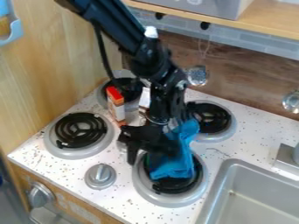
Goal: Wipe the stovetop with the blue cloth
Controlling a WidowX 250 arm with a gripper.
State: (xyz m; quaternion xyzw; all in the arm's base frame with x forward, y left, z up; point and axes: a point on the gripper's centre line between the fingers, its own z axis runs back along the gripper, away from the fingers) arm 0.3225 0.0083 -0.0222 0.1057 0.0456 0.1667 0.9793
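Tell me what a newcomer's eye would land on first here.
Most likely the bright blue cloth, bunched against the black two-finger gripper over the black coil burner nearest the grey metal sink. Next, perhaps, the small red-topped, orange-and-white box, upright on the speckled white stovetop beside the black arm.

Blue cloth [177, 165] is crumpled and folded, upper end pointing toward 1 o'clock, lower part over the 5 o'clock burner [153, 196].

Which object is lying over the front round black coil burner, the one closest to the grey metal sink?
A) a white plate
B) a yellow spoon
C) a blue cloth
C: the blue cloth covers part of the burner, whose black coil shows below it.
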